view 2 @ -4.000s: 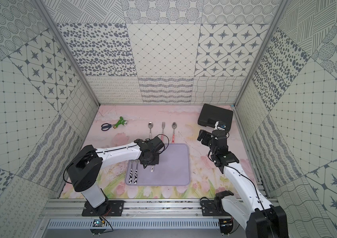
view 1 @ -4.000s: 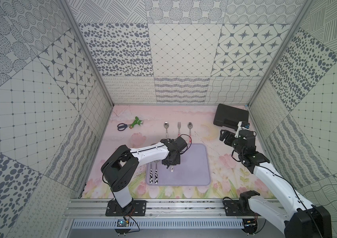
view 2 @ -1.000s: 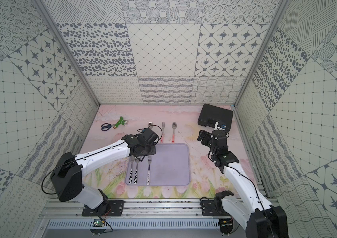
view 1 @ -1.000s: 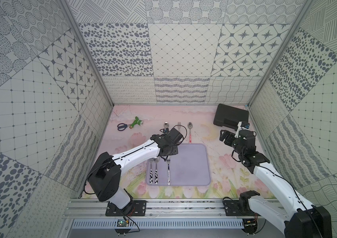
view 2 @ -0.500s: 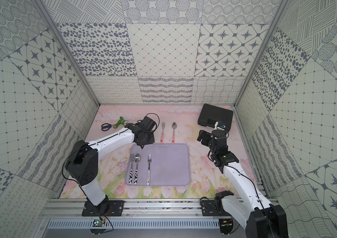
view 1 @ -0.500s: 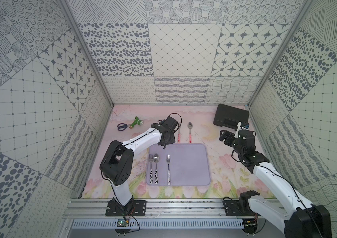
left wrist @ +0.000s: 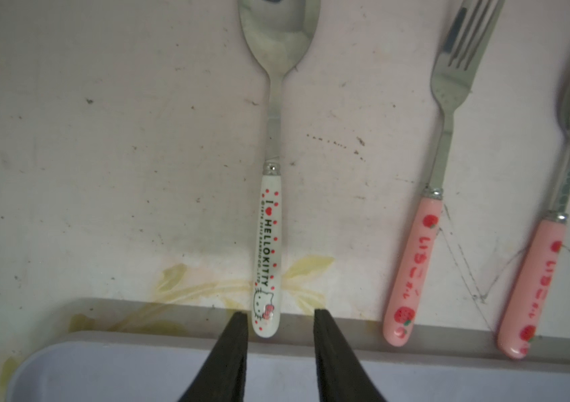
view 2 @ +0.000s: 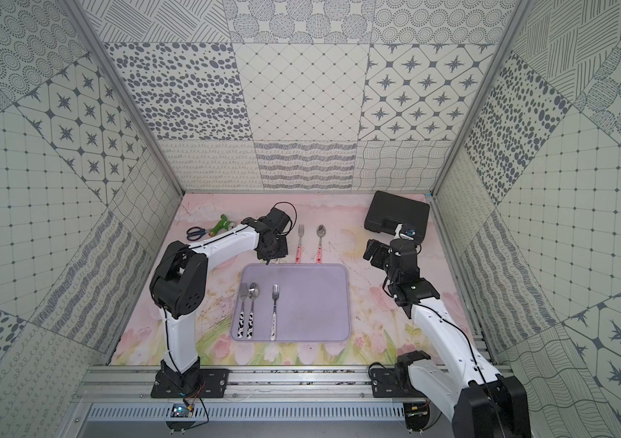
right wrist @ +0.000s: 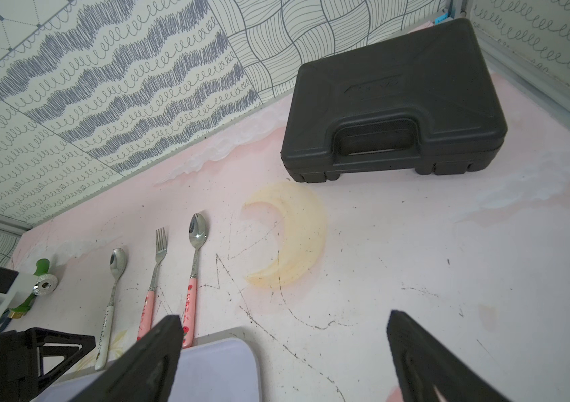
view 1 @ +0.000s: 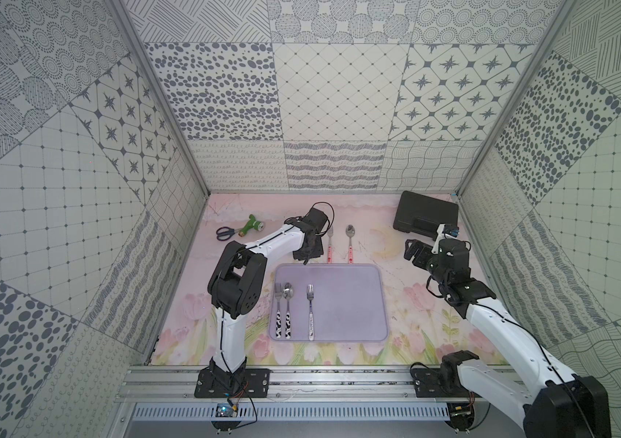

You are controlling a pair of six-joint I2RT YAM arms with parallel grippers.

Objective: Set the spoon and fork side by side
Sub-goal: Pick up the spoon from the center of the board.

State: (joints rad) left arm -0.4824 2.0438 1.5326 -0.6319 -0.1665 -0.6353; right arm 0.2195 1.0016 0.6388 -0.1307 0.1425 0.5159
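Behind the lilac tray (view 1: 362, 326), a white-handled spoon (left wrist: 268, 250) lies on the table, handle end at the tray's far rim. My left gripper (left wrist: 278, 315) hangs over that handle end, open partway, one finger on each side and a gap around the handle. In both top views the left gripper (view 1: 306, 259) hides this spoon. On the tray lie a white-handled fork (view 1: 310, 313), a cow-patterned fork (view 1: 278, 309) and a cow-patterned spoon (view 1: 287, 305). My right gripper (right wrist: 285, 320) stands wide open and empty over the table to the right of the tray.
A pink-handled fork (view 1: 330, 242) and a pink-handled spoon (view 1: 349, 242) lie just behind the tray. A black case (view 1: 424, 218) sits at the back right. Scissors (view 1: 225, 232) and a green tool (view 1: 252, 225) lie at the back left.
The white-handled fork now lies on the tray, let go. My left gripper has moved back from the tray to the white-handled spoon behind it. The right arm has not moved.
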